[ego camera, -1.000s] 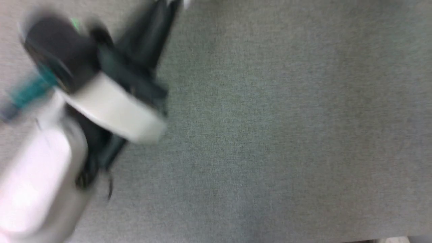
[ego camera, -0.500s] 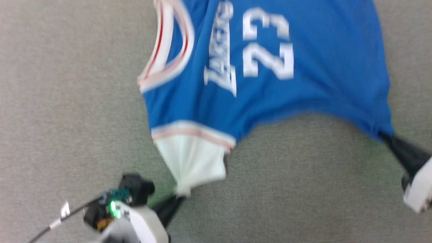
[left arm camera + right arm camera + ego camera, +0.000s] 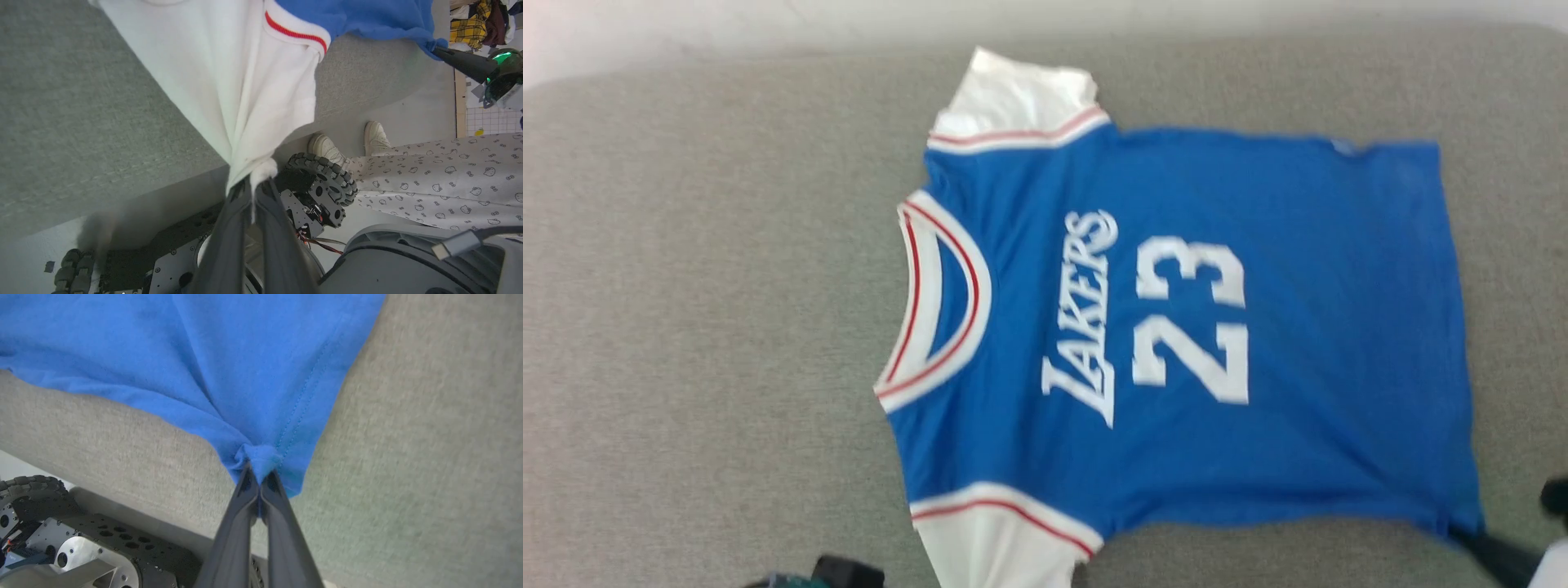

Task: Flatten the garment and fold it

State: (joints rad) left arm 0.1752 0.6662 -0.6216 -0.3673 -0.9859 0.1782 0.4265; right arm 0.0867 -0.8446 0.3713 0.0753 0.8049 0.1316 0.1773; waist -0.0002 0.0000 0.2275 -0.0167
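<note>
The garment (image 3: 1192, 327), a royal-blue jersey with white sleeves, red stripes, white lettering and 23, lies spread face up on the grey table (image 3: 711, 327), collar to the left and hem to the right. My left gripper (image 3: 255, 185) is shut on the bunched tip of the near white sleeve (image 3: 245, 102) at the table's front edge. My right gripper (image 3: 258, 473) is shut on the near blue hem corner (image 3: 261, 455); its dark fingers (image 3: 1490, 551) reach in from the lower right of the head view.
The far edge of the table (image 3: 768, 57) meets a pale wall. Below the front edge are my wheeled base (image 3: 322, 188) and a person's white shoes (image 3: 376, 136) and patterned trousers (image 3: 449, 179). Other clothes (image 3: 478, 20) lie beyond.
The head camera has swung up from bare table to take in the whole jersey. Both grippers keep their hold on sleeve and hem corner, and the near edge now looks straighter.
</note>
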